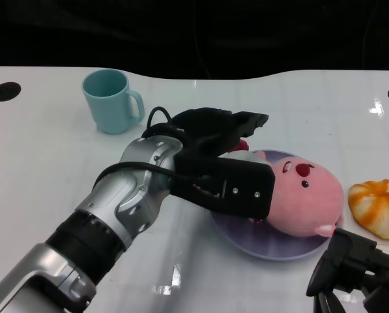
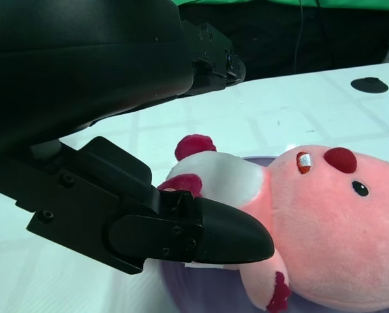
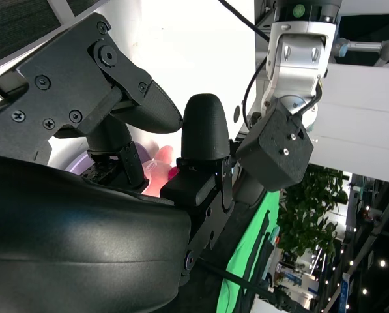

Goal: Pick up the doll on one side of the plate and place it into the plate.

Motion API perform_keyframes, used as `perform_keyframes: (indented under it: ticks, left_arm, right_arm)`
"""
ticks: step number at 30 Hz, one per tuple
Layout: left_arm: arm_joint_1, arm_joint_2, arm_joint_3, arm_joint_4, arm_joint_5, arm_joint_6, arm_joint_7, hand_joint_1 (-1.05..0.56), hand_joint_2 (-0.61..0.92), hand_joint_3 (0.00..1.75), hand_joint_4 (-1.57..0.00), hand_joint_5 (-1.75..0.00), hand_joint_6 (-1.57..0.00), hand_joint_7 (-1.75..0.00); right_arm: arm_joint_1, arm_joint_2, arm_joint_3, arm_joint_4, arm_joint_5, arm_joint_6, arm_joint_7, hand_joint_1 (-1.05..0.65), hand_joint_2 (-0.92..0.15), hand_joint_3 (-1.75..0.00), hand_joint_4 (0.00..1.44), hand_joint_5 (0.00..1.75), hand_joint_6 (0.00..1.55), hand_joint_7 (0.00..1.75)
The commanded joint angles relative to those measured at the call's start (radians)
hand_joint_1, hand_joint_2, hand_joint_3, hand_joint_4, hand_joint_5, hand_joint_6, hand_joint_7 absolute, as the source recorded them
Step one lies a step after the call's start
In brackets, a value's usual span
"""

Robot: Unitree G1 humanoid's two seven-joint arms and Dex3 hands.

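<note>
Doll (image 1: 305,195) lies in plate (image 1: 246,242), left robot hand (image 1: 223,160) around it.

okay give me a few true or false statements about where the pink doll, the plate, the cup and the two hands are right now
1. The pink doll lies on the purple plate. True.
2. The teal cup stands on the plate. False: it stands on the table, apart from the plate.
3. The left hand is at the doll. True.
4. The right hand holds the doll. False: it is off the plate, holding nothing.
5. The orange item sits inside the cup. False: it lies on the table beside the plate.
</note>
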Motion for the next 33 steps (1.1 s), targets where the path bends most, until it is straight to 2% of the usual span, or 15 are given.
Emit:
perform_keyframes:
  ticks: [1,6,10,12,14,18,20,23,27,32,33]
  left_arm:
    - [0.101,0.074,0.099,-0.194,-0.094,-0.018,-0.048,-1.03,0.92,0.46,-0.06,-0.07,-0.07,-0.03]
    - [0.234,0.119,0.224,-0.396,-0.251,0.009,-0.119,-0.99,0.92,0.42,-0.1,-0.11,-0.12,-0.05]
    - [0.304,0.137,0.276,-0.483,-0.33,0.032,-0.148,-0.95,0.92,0.39,-0.11,-0.13,-0.15,-0.06]
    - [0.384,0.137,0.332,-0.513,-0.429,-0.02,-0.151,-0.9,0.92,0.37,-0.13,-0.17,-0.19,-0.07]
    - [0.453,0.127,0.382,-0.538,-0.52,-0.042,-0.148,-0.86,0.92,0.31,-0.06,-0.5,-0.27,-0.06]
    - [0.531,0.118,0.441,-0.562,-0.648,-0.074,-0.158,-0.79,0.92,0.29,-0.01,-0.82,-0.36,-0.07]
    - [0.561,0.115,0.466,-0.566,-0.696,-0.099,-0.162,-0.76,0.92,0.28,-0.03,-0.91,-0.4,-0.09]
    - [0.591,0.117,0.486,-0.572,-0.738,-0.119,-0.167,-0.74,0.92,0.29,-0.07,-0.96,-0.42,-0.1]
    - [0.656,0.113,0.515,-0.612,-0.804,-0.108,-0.164,-0.68,0.92,0.26,-0.24,-0.98,-0.53,-0.15]
    - [0.662,0.115,0.516,-0.618,-0.812,-0.104,-0.163,-0.67,0.92,0.25,-0.26,-0.97,-0.54,-0.16]
    - [0.708,0.088,0.527,-0.643,-0.865,-0.097,-0.157,-0.63,0.92,0.25,-0.3,-0.99,-0.58,-0.18]
  right_arm:
    - [0.002,-0.008,-0.013,0.009,0.004,-0.017,-0.001,-0.19,-0.42,-1.42,0.72,1.75,0.62,1.54]
    - [0.0,-0.01,-0.015,0.021,0.008,-0.034,0.004,-0.17,-0.43,-1.42,0.71,1.75,0.62,1.53]
    - [0.001,-0.009,-0.014,0.027,0.011,-0.042,0.006,-0.16,-0.43,-1.44,0.72,1.75,0.62,1.53]
    - [0.005,-0.012,-0.018,0.027,0.021,-0.039,0.011,-0.16,-0.42,-1.44,0.72,1.75,0.63,1.53]
    - [0.009,-0.012,-0.02,0.024,0.029,-0.033,0.012,-0.17,-0.41,-1.45,0.72,1.75,0.63,1.53]
    - [0.016,-0.013,-0.022,0.006,0.038,-0.004,0.007,-0.16,-0.39,-1.48,0.73,1.75,0.64,1.54]
    - [0.018,-0.013,-0.022,-0.002,0.036,0.006,0.005,-0.16,-0.38,-1.49,0.73,1.75,0.64,1.54]
    - [0.016,-0.013,-0.023,-0.002,0.033,0.004,0.007,-0.15,-0.37,-1.5,0.73,1.75,0.63,1.55]
    - [0.009,-0.014,-0.021,0.011,0.023,-0.017,0.011,-0.15,-0.38,-1.51,0.73,1.75,0.63,1.55]
    - [0.009,-0.013,-0.02,0.012,0.022,-0.019,0.011,-0.15,-0.39,-1.5,0.73,1.75,0.63,1.55]
    - [0.005,-0.012,-0.018,0.016,0.02,-0.021,0.01,-0.15,-0.39,-1.5,0.73,1.75,0.63,1.55]
